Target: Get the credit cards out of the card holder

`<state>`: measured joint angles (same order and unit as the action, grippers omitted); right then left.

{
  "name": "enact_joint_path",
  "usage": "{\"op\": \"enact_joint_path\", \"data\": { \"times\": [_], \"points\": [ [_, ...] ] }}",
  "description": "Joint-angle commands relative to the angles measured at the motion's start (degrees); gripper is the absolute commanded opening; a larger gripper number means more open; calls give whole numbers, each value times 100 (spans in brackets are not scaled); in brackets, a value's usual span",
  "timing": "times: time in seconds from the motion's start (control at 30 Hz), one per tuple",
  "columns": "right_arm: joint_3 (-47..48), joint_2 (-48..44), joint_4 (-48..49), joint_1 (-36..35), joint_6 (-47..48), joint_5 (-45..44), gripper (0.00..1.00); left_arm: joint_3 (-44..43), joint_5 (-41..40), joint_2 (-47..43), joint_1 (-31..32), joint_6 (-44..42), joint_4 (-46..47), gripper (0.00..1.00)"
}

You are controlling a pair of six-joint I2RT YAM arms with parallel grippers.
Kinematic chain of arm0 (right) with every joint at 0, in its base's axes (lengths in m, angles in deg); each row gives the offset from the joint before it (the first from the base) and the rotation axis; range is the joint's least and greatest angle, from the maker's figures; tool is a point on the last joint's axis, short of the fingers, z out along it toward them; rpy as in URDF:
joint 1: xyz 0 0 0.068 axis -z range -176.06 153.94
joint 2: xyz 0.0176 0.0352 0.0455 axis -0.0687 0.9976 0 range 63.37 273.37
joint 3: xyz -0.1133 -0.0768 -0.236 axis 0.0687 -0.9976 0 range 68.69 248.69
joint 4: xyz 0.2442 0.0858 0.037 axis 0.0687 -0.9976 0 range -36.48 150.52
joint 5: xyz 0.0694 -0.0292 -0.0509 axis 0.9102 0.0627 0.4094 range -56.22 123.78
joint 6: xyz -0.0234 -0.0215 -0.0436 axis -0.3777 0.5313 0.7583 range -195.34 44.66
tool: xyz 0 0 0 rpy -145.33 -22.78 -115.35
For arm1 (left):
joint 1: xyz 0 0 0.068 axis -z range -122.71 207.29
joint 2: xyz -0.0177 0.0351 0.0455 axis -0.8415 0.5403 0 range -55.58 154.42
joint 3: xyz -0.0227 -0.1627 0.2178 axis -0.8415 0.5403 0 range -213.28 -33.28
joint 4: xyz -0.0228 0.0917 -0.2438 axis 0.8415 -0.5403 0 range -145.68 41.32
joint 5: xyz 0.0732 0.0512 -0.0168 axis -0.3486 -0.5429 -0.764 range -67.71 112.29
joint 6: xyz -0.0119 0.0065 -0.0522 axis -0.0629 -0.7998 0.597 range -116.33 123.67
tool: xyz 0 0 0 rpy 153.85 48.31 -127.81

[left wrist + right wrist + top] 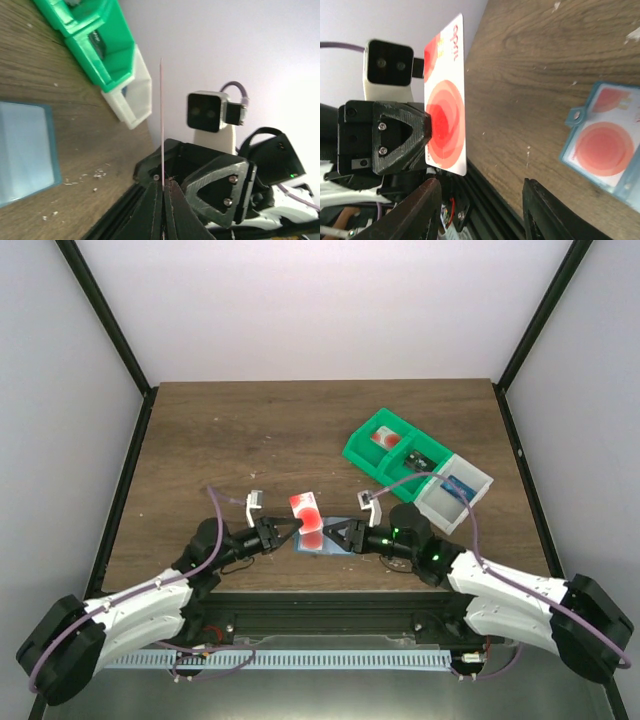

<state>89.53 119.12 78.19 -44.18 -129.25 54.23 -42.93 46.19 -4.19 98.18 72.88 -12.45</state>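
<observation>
Near to far, we are counting two grippers, one card holder (318, 544) and two cards. The left gripper (162, 187) is clamping the first credit card (447, 100) upright. The right gripper (481, 185) is gaping partway, empty, beside it. The second credit card (605, 147) is lying in the open holder on the table (250, 430), with the bins (400, 455) beyond

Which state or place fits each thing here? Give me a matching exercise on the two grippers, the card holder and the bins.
1 left gripper
2 right gripper
3 card holder
4 green-and-white bins

A lying flat, second card inside
B open, empty
C far right of the table
D shut on a credit card

Pairs: 1-D, 2-B, 3-A, 4-C
</observation>
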Motion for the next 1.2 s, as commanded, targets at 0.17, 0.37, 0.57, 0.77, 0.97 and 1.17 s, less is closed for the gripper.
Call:
{"op": "enact_joint_path", "data": {
  "times": [0.17, 0.37, 0.57, 0.77, 0.97, 1.17],
  "points": [
    [-17, 163, 1064, -260, -387, 468, 45, 350, 362, 271, 241, 346, 1798, 0],
    [116, 177, 913, -264, -172, 740, 11, 425, 262, 244, 398, 283, 1775, 2],
    [97, -565, -252, -262, 531, 872, 0, 300, 639, -123, 397, 65, 1210, 59],
    [-33, -1351, -1368, -260, 1376, 1862, 0, 299, 1272, -698, 397, -306, 761, 66],
    [-151, -1625, -1378, -260, 1469, 2665, 1, -90, 1741, -646, 395, -852, -170, 63],
    [217, -1361, -1778, -257, 1717, 2662, 1, -141, 2188, -474, 394, -773, 136, 14]
  ]
}}
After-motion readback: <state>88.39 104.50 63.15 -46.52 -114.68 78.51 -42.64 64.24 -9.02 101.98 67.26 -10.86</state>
